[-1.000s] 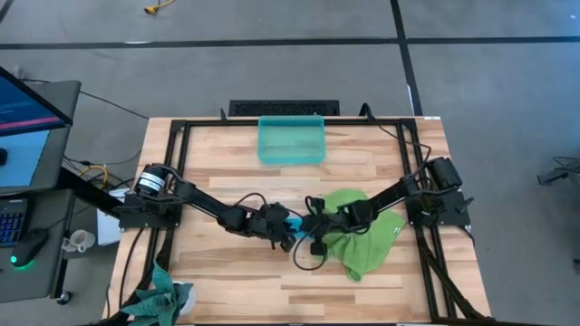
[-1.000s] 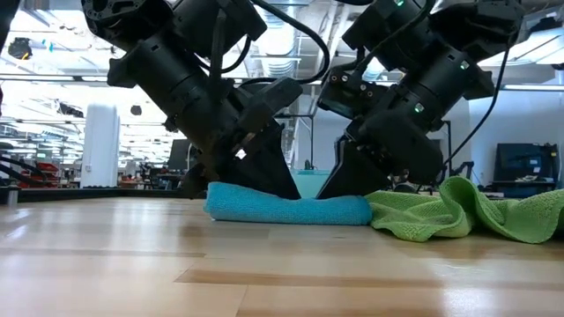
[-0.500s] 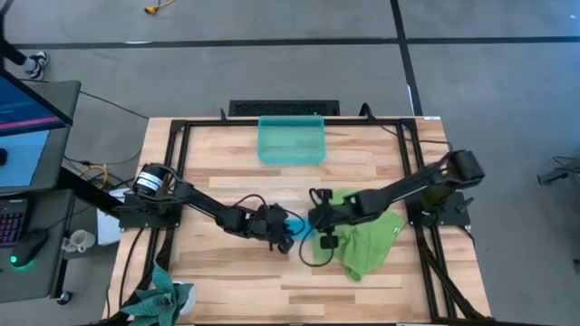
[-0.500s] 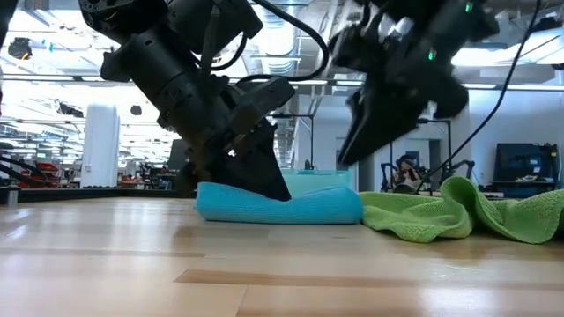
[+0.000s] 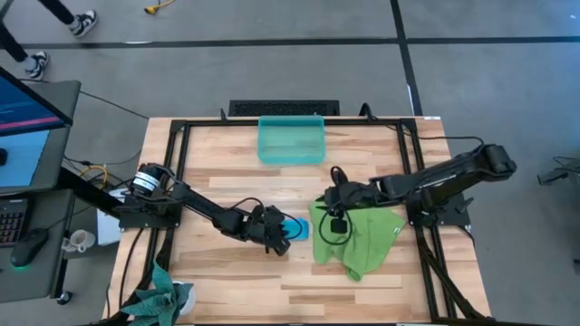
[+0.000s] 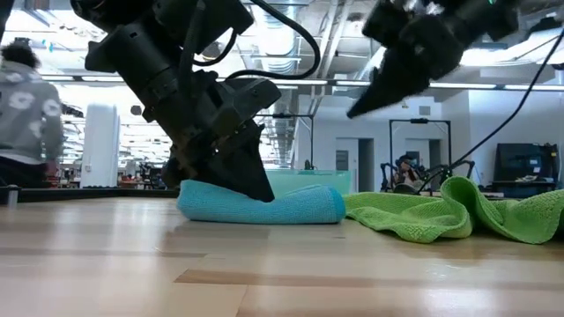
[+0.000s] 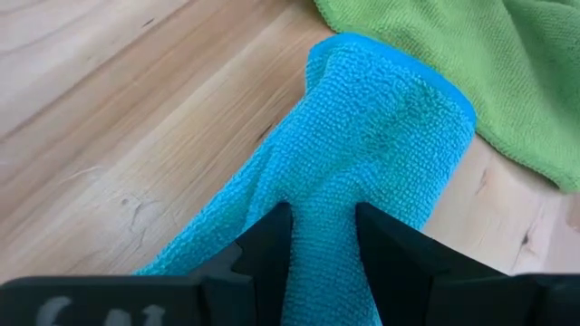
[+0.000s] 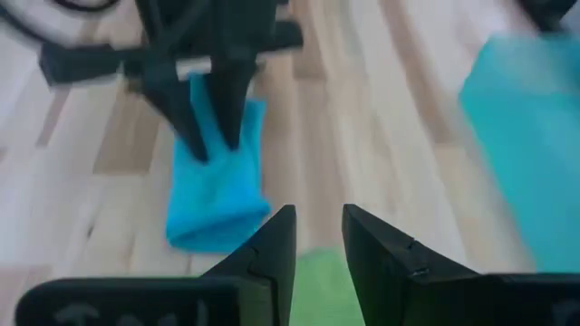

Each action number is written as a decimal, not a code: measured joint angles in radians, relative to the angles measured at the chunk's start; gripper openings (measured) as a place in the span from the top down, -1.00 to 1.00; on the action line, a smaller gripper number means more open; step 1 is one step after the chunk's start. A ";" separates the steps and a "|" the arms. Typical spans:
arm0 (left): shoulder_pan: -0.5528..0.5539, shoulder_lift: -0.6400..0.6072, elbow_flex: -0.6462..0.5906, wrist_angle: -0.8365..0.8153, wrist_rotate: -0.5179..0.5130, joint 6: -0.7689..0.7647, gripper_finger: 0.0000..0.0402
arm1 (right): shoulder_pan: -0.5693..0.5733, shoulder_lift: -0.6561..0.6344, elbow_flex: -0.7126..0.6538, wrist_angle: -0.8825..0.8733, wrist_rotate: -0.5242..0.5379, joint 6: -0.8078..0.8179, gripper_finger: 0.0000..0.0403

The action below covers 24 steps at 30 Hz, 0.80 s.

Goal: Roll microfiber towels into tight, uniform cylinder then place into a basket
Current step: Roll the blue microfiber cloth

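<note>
The right gripper (image 6: 357, 110) has let go of the blue towel (image 5: 297, 228) and lifted away, fingers apart, above the green towel (image 5: 362, 237). The left gripper (image 7: 323, 237) stays clamped on the blue roll near the worktop's (image 5: 236, 272) middle. The basket (image 5: 291, 140) sits by the far edge; a person (image 6: 26, 114) walks behind.

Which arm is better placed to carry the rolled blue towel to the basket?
Left: its end effector is clamped on the blue towel. The right end effector hangs empty above the green towel.

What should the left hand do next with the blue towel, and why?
Probably lift the rolled blue towel toward the basket: the left hand is clamped on it, and the right hand hangs empty above the green towel.
</note>
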 joint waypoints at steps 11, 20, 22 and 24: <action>0.005 0.001 -0.002 0.008 -0.047 0.011 0.38 | -0.053 0.223 -0.003 0.222 -0.085 0.144 0.41; 0.006 0.002 -0.002 0.018 -0.050 0.058 0.38 | -0.081 0.314 0.084 0.138 -0.084 0.159 0.16; 0.007 0.002 -0.002 0.020 -0.050 0.071 0.38 | -0.079 0.313 0.099 0.107 -0.084 0.155 0.10; 0.007 0.002 -0.002 0.022 -0.050 0.084 0.38 | -0.078 0.303 0.123 0.042 -0.085 0.128 0.04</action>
